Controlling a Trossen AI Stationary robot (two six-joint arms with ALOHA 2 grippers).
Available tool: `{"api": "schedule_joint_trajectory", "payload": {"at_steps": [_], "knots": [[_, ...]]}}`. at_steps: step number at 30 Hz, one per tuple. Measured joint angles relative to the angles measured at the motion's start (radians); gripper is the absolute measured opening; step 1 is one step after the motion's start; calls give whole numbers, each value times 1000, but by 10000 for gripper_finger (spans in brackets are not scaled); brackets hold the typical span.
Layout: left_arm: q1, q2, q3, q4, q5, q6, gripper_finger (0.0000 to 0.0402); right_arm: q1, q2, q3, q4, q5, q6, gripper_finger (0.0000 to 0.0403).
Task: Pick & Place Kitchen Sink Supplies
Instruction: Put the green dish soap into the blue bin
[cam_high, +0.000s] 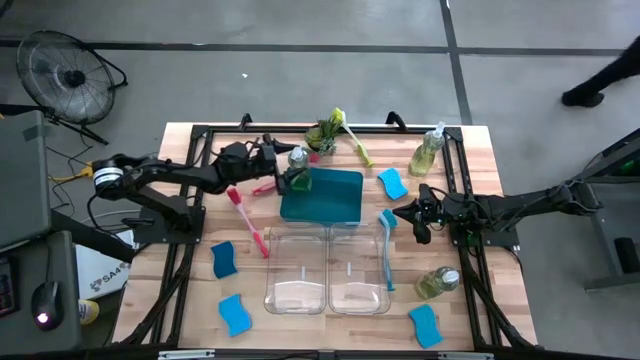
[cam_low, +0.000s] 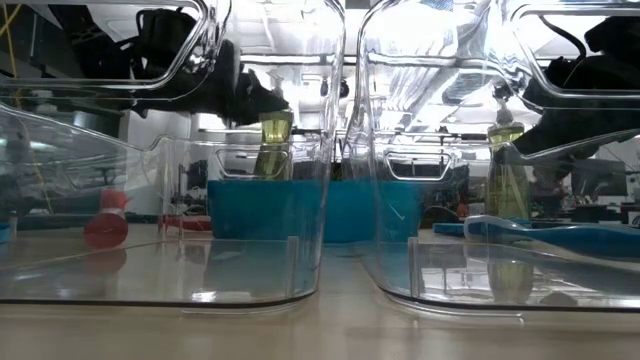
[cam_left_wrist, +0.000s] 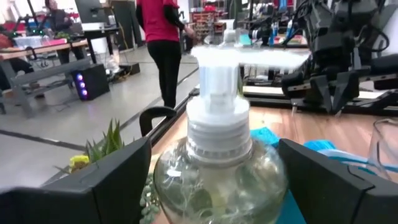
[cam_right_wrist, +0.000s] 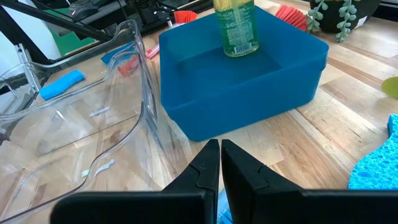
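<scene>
My left gripper (cam_high: 285, 172) reaches in from the table's left to the teal tray's (cam_high: 335, 205) far left corner and is shut on a clear pump bottle of yellow-green soap (cam_left_wrist: 219, 168). The bottle (cam_right_wrist: 236, 25) is upright over the tray's inside. Whether its base rests on the tray floor I cannot tell. My right gripper (cam_right_wrist: 220, 149) is shut and hovers right of the tray, near the blue brush (cam_high: 387, 245). Two more soap bottles (cam_high: 428, 150) (cam_high: 437, 283), a red-pink brush (cam_high: 248, 222), a yellow-green brush (cam_high: 352, 138) and several blue sponges (cam_high: 393, 183) lie around. My left gripper holds the soap bottle by its rounded body, just under the white pump collar (cam_left_wrist: 219, 134), pinched between the two fingers (cam_left_wrist: 118, 180). The fingers come level from the table's left. The bottle stands upright in the hold, its base down over the teal tray (cam_low: 300, 210).
Two clear bins (cam_high: 297, 270) (cam_high: 357, 270) stand side by side near of the tray. A small potted plant (cam_high: 322, 135) sits at the tray's far side. Sponges (cam_high: 223, 260) (cam_high: 236, 313) (cam_high: 425, 325) lie near the front corners. A person stands beyond the table in the left wrist view.
</scene>
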Motion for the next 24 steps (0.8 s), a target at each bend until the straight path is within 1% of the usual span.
{"api": "schedule_joint_trajectory", "payload": {"at_steps": [8,13,18,24], "knots": [[0,-81,0,-7,87,8,345,0,0,0,0,0,0,12],[0,-189,0,-71,155,21,344,0,0,0,0,0,0,12],[0,-343,0,-220,203,57,344,0,0,0,0,0,0,12],[0,-572,-1,-459,204,82,344,0,0,0,0,0,0,12]]}}
